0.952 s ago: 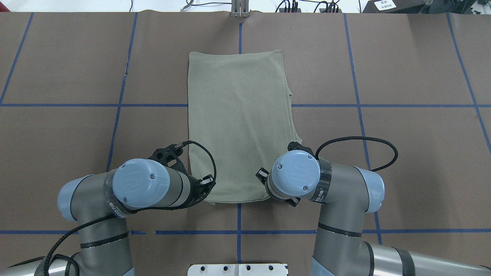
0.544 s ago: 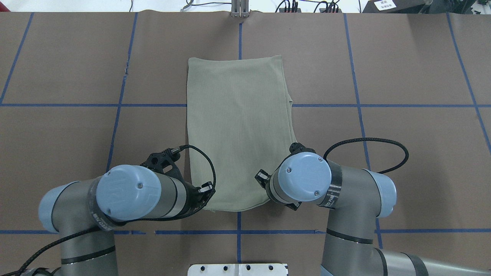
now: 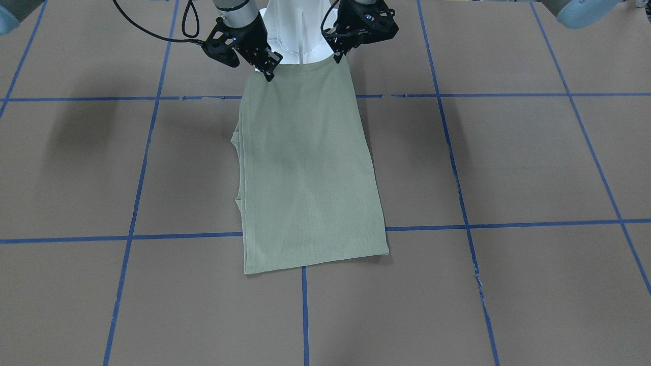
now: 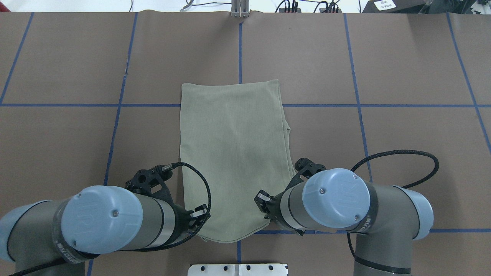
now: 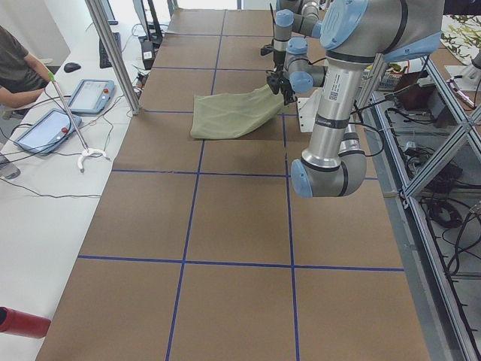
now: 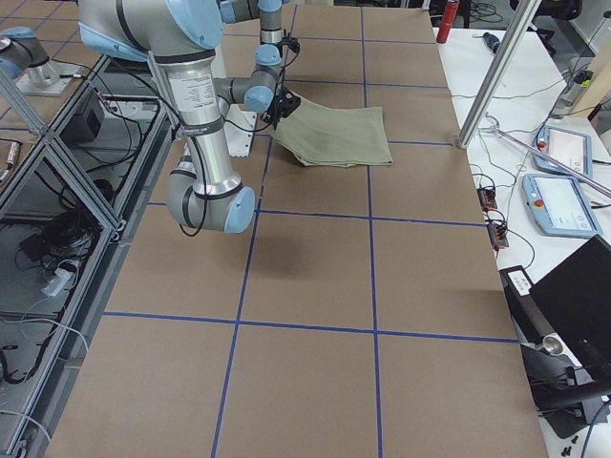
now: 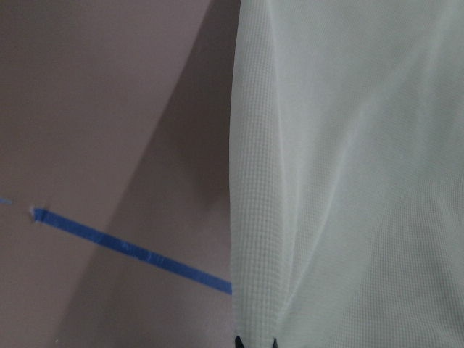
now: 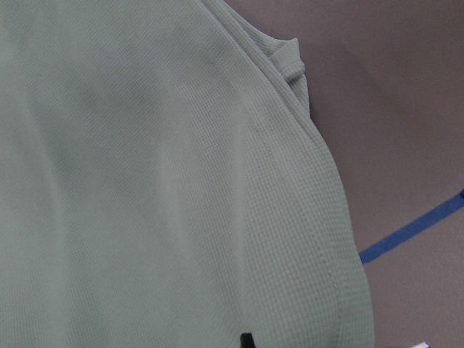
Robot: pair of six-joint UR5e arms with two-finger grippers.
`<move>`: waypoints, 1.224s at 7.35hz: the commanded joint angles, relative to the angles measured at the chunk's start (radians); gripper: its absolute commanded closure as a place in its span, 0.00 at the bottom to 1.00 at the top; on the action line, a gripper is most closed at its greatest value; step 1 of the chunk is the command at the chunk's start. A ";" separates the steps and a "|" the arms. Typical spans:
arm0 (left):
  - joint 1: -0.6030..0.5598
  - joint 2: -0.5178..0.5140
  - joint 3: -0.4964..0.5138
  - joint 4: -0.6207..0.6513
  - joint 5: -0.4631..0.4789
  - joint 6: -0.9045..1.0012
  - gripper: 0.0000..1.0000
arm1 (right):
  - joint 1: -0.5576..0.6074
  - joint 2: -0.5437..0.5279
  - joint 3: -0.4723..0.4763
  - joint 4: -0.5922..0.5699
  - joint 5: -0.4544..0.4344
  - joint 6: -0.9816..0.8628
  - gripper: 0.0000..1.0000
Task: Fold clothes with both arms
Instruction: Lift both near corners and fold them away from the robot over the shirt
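The clothes are one pale sage-green shirt, folded into a long narrow panel on the brown table. Its near end is raised off the surface while its far end lies flat. My left gripper is shut on the near left corner. My right gripper is shut on the near right corner. In the front-facing view the shirt hangs from the left gripper and the right gripper. Both wrist views are filled with the knit stretching away from the fingertips.
Blue tape lines grid the table. The white pedestal base sits at the near edge between my arms. A person sits by tablets beyond the far side, near a metal post. A red cylinder lies on the side bench.
Both arms have drawn back toward the robot base, still gripping the near corners. The shirt has slid with them, its far edge now close to the cross tape line.
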 commanded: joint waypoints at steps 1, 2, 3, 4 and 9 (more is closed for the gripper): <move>-0.043 -0.013 0.022 0.017 0.000 0.004 1.00 | 0.044 0.004 -0.034 0.011 -0.002 -0.005 1.00; -0.104 -0.020 0.056 -0.021 -0.001 0.033 1.00 | 0.096 0.010 -0.065 0.018 -0.001 -0.011 1.00; -0.141 -0.021 0.120 -0.072 0.003 0.043 1.00 | 0.130 0.012 -0.115 0.066 -0.014 -0.013 1.00; -0.196 -0.033 0.178 -0.151 0.003 0.047 1.00 | 0.173 0.019 -0.163 0.159 -0.018 -0.013 1.00; -0.373 -0.108 0.346 -0.273 -0.003 0.112 1.00 | 0.325 0.228 -0.462 0.270 -0.018 -0.066 1.00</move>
